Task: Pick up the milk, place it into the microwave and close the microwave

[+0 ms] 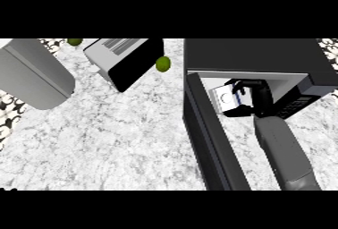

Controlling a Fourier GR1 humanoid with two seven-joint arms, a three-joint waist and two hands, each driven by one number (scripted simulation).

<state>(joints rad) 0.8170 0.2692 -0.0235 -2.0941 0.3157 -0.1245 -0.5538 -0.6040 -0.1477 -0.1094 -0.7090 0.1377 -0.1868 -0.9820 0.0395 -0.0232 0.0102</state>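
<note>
At two o'clock, the black right hand is curling round the small white milk carton, holding it inside the open black microwave; releasing, then swinging the door shut, seems next.

No readable text, brand, number or sign is found anywhere. On the milk carton's white face only a small bluish mark is seen, too blurred to be read. On the microwave, the keypad is shown only as an unreadable pattern of pale dots.
</note>
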